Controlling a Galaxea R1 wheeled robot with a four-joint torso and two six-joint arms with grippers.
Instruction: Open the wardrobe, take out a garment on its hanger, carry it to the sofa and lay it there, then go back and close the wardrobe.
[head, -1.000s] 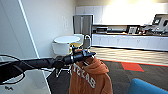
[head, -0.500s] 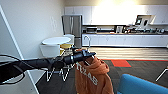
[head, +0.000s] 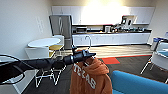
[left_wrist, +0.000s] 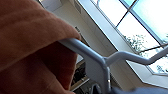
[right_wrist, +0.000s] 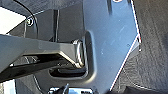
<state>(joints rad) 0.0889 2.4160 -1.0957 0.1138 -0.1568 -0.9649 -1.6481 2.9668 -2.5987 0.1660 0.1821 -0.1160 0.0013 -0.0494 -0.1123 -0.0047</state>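
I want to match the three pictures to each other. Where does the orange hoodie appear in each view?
Head view: the orange hoodie hangs low in the middle, under the left hand, beside the blue sofa.
Left wrist view: it is the large orange cloth draped over the white hanger.
Right wrist view: I cannot find it here.
Shared landmark: the orange cloth itself, in the head and left wrist views.

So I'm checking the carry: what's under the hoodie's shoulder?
A white hanger runs under the orange hoodie, hanging from the left gripper. The cloth covers the rest of the hanger's arm.
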